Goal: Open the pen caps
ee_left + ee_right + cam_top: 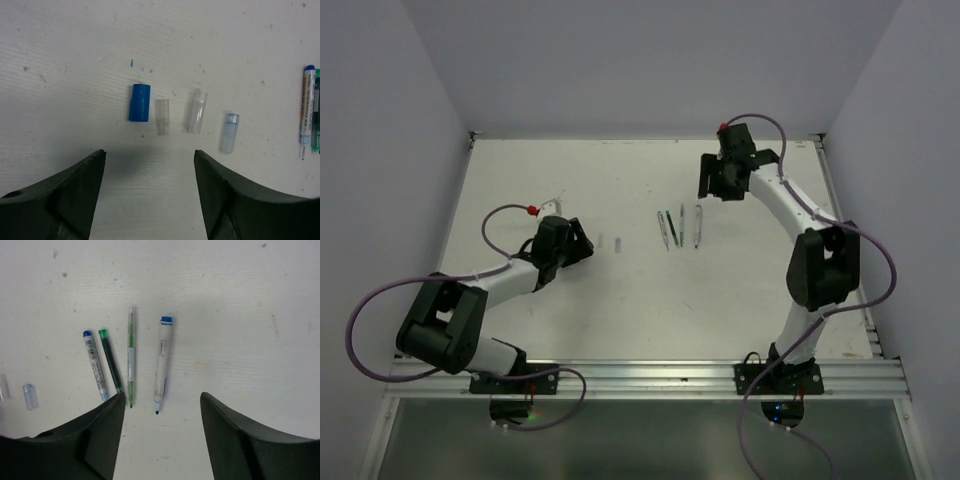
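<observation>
Four uncapped pens lie side by side mid-table: a blue-ended pen (95,365), a dark green pen (111,360), a light green pen (130,357) and a white marker (162,360). In the top view they form a row (678,227). Four caps lie apart to their left: a blue cap (139,102), two clear caps (162,116) (196,111) and a clear cap with a blue ring (229,132). My left gripper (150,152) is open and empty just short of the caps. My right gripper (162,396) is open and empty above the pens' tips.
The white table (620,310) has walls on the left, back and right. A metal rail (650,375) runs along the near edge. Purple cables (500,215) loop off both arms. Two caps (30,396) show at the right wrist view's left edge.
</observation>
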`<action>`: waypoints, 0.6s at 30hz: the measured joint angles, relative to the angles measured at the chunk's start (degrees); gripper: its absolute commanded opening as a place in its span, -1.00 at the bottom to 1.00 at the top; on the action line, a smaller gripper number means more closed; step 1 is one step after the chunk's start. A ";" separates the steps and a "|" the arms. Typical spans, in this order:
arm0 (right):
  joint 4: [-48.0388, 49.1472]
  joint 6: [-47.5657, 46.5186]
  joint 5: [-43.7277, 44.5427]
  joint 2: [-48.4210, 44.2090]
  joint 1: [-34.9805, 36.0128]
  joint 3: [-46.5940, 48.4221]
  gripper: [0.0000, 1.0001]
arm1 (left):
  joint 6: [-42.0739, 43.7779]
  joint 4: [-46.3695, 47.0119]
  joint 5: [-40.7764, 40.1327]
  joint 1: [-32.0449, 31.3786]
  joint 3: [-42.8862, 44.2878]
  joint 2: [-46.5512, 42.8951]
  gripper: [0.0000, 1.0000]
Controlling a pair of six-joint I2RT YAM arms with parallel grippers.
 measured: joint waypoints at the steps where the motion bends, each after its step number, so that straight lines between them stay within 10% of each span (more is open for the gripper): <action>1: -0.02 -0.11 1.25 -2.78 -0.02 -0.55 0.50 | -0.52 -0.26 0.09 0.02 -0.24 -1.07 0.54; 18: 3.32 -4.42 18.27 -21.75 -9.09 -24.20 0.78 | -4.46 -0.02 15.37 -0.02 -7.72 -24.98 0.73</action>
